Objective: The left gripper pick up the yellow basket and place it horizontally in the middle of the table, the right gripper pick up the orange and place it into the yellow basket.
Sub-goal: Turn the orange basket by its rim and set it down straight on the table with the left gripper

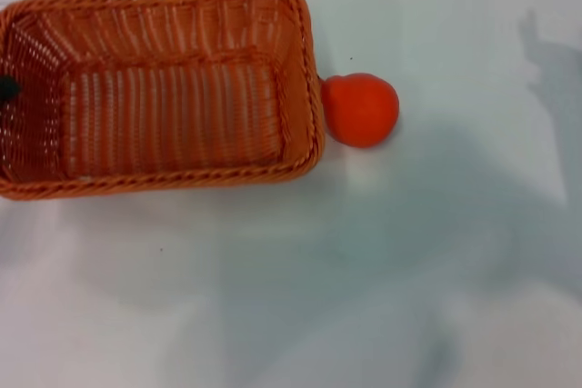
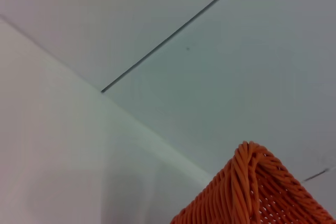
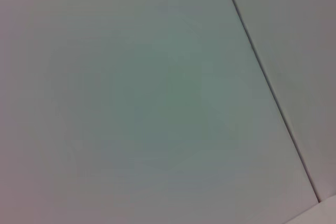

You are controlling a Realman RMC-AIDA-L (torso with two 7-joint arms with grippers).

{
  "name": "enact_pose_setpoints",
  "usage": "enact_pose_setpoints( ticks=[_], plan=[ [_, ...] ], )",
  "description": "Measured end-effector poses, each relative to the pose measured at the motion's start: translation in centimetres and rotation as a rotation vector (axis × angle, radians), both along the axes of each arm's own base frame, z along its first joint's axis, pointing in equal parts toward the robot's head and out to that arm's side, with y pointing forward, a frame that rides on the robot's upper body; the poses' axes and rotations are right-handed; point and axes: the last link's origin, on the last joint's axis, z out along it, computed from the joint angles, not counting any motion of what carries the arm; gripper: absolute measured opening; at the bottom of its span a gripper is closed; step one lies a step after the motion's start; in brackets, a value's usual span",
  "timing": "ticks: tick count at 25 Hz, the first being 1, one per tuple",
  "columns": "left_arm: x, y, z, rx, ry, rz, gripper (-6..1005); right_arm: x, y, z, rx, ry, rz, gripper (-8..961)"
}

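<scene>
Basket work looks unfinished: the yellow woven wicker basket point(image 1: 159, 88) lies far-left on the plain white table point(image 1: 364, 270), empty, smooth round orange point(image 1: 360, 109) touching its right rim, left gripper point(image 1: 7, 87) at its left end, fingers' spread untellable, right gripper unseen.

Head view: high vantage, facing forward and down on the desk point(image 1: 364, 270); takes in the whole yellow basket point(image 1: 164, 88) at far left, the orange point(image 1: 360, 109) just beside it, and a strip of wall behind.
Left wrist view: close and low by 1 basket corner point(image 2: 252, 192), facing the desk edge and the panelled wall point(image 2: 220, 66). Shared with head view: the basket.
Right wrist view: faces only plain pale surface crossed by 1 dark seam point(image 3: 268, 85); no recognisable overlap.
</scene>
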Motion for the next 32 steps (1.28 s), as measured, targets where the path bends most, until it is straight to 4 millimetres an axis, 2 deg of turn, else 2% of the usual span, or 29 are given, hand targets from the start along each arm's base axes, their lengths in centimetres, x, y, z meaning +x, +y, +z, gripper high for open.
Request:
enact_pose_setpoints(
  ticks=[6, 14, 19, 32],
  plan=[
    [-0.3, -0.6, -0.7, -0.018, -0.006, 0.011, 171, 0.0, 0.0, 0.0, -0.001, 0.0, 0.001, 826],
    [0.2, -0.9, -1.8, -0.073, -0.051, -0.014, 234, 0.0, 0.0, 0.0, 0.0, 0.0, 0.0, 826],
    [0.9, -0.7, -2.8, -0.12, -0.069, -0.04, 471, 0.0, 0.0, 0.0, 0.0, 0.0, -0.001, 826],
    [1.9, 0.0, -3.1, -0.144, -0.068, -0.091, 600, -0.7, 0.3, -0.2, -0.04, -0.042, 0.055, 827]
  ],
)
